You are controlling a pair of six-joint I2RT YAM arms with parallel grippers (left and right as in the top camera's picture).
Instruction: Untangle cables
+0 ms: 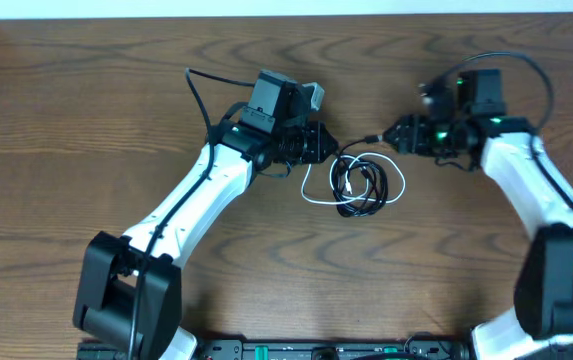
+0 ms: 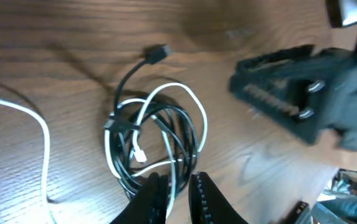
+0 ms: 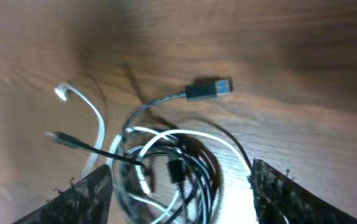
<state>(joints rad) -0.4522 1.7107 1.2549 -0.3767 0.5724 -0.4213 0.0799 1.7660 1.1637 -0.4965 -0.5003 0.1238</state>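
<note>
Take the white strand firm in your left gripper, whose fingers are nearly closed but empty, then close the wide-spread right gripper on the black plug alone and draw away slowly. The cables lie on the table between both grippers. Their coil runs left to right, and the plug points toward the right gripper.

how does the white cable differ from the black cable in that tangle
The white cable swings out in wide loose loops, while the black cable is wound in tighter coils. The black cable's plug lies clear of the coil near the right gripper; the white cable's ends are unclear. Both are thin and interlooped on the table.
</note>
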